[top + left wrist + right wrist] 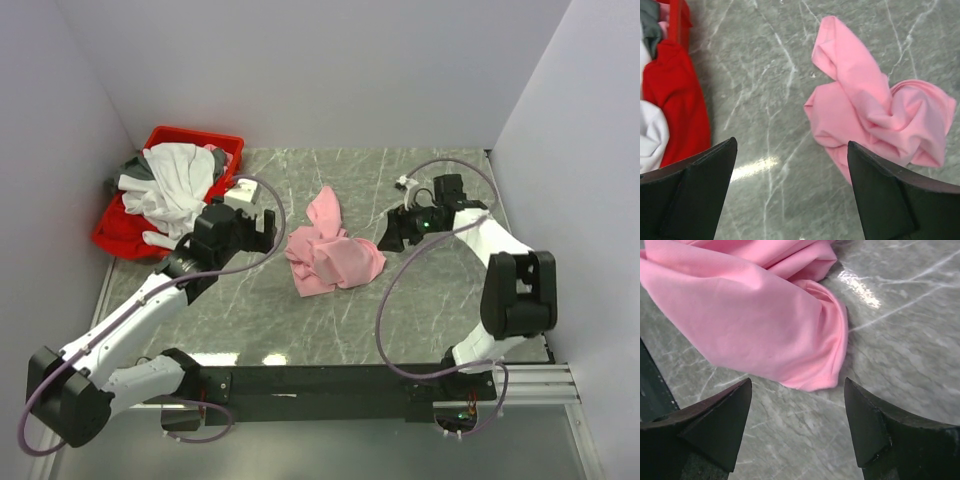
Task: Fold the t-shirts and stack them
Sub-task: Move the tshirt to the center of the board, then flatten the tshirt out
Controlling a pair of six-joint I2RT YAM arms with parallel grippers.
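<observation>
- The pink t-shirt (325, 250) is seen in one plain light pink, shaded darker along its folds.
- The table (300, 320) is patterned like marble: grey-green, crossed by thin white veins.
- The bin (195, 138) is coloured bright red.
- A white t-shirt (175, 185) and dark grey cloth (649, 22) are shown in it.
- The left gripper (792, 195) and right gripper (797, 425) are finished in black.
- The left arm (125, 325) and right arm (492, 240) are cased in white with black joints.
- The cables (383, 310) are tinted dull mauve.
</observation>
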